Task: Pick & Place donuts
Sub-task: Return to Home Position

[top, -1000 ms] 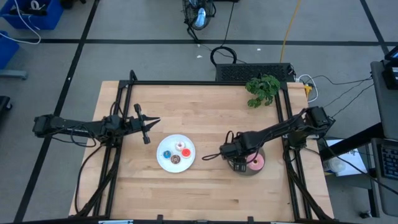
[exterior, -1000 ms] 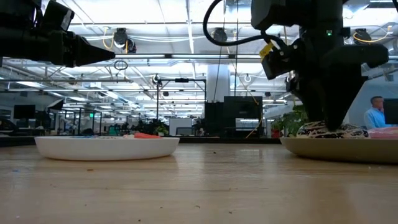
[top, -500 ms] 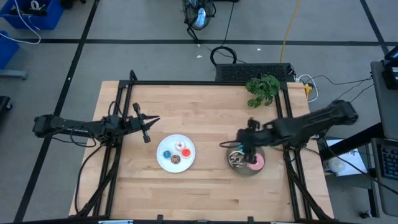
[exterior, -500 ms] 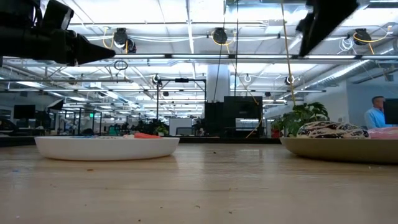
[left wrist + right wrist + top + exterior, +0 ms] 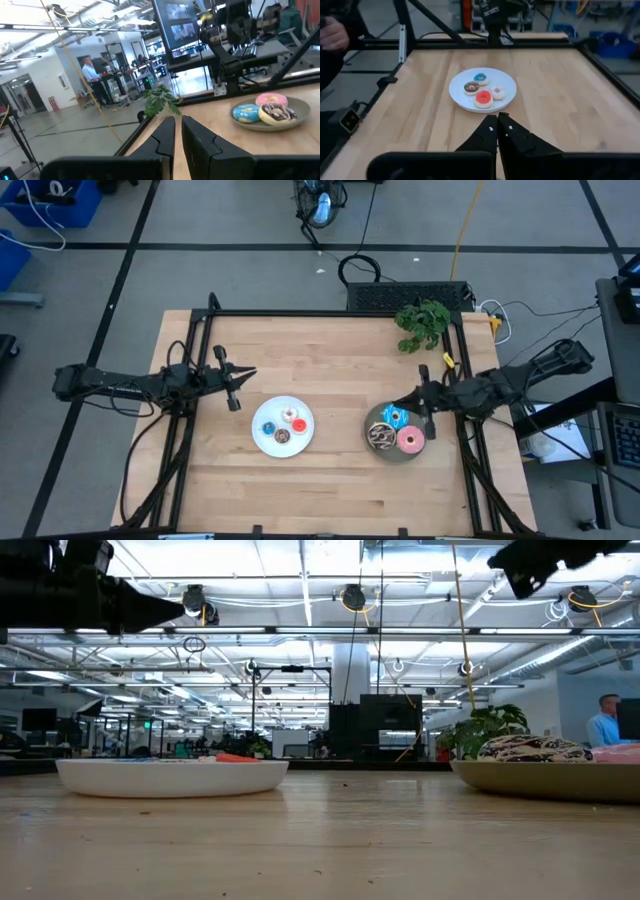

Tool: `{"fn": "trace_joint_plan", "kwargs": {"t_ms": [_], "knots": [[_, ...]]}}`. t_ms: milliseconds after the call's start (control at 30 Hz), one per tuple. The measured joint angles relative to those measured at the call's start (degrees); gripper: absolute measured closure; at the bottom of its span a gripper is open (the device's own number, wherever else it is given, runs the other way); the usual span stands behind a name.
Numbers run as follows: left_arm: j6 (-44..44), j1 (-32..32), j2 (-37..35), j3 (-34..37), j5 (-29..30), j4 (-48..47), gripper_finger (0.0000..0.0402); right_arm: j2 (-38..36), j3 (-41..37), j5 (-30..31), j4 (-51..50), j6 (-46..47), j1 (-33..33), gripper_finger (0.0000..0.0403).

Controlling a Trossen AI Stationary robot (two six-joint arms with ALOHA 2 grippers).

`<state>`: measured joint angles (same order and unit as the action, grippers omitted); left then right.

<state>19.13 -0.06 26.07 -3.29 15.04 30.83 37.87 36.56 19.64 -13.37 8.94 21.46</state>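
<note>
Three big toy ring donuts sit close together on the round grey plate [image 5: 393, 459]. They are the big blue donut [image 5: 393, 417], the big pink donut [image 5: 411, 441] and the big chocolate donut with white drizzle [image 5: 380, 437]. The grey plate rests on the right side of the light wooden table [image 5: 330, 360].

Four tiny ring donuts lie on the round white plate [image 5: 303, 442], near the middle of the table. They are the tiny blue donut [image 5: 268, 428], the tiny white-pink donut [image 5: 291, 415], the tiny red donut [image 5: 299, 426] and the tiny brown donut [image 5: 282, 437].

The right gripper [image 5: 403, 401] hangs up in the air by the far rim of the grey plate, near the big blue donut. It points toward the white plate. Its two dark fingers [image 5: 492, 131] are pressed together and hold nothing.

The left gripper [image 5: 250, 373] waits above the left part of the table, near the white plate. Its fingers [image 5: 165, 136] are almost together, with only a thin slit between them and nothing in it.

A leafy green plant [image 5: 423, 323] sits at the far right corner of the table.
</note>
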Motion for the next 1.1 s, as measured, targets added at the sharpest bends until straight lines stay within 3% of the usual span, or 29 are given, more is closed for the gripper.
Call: {"fn": "trace_joint_plan", "kwargs": {"t_ms": [233,400,500,600,767,933,1100], "knots": [[-1.6,0.0,0.0,0.0,8.8,0.1,0.0362,-15.5,-10.7,-0.4,4.4,-7.1,-4.6,0.0402],[-1.3,0.0,0.0,0.0,8.1,-1.1,0.0369,-26.3,-16.9,-7.3,9.5,-11.5,-7.5,0.0402],[-2.1,0.2,0.0,-0.3,11.3,-1.6,0.0393,-30.1,-19.9,-9.3,9.0,-11.7,-9.0,0.0403],[-4.6,2.0,0.0,-4.1,13.0,-10.3,0.0396,-32.3,-22.6,-10.9,8.9,-11.9,-10.5,0.0403],[-7.3,5.7,0.3,-11.2,7.0,-24.3,0.0398,-33.9,-26.5,-10.9,8.9,-11.5,-13.2,0.0403],[-6.2,7.9,-2.9,-14.2,3.6,-26.9,0.0399,-37.6,-27.9,-11.1,9.5,-11.0,-13.6,0.0403],[-6.5,10.6,-9.8,-13.9,-4.5,-30.3,0.0400,-37.8,-28.0,-11.3,9.1,-10.3,-13.6,0.0403]]}}
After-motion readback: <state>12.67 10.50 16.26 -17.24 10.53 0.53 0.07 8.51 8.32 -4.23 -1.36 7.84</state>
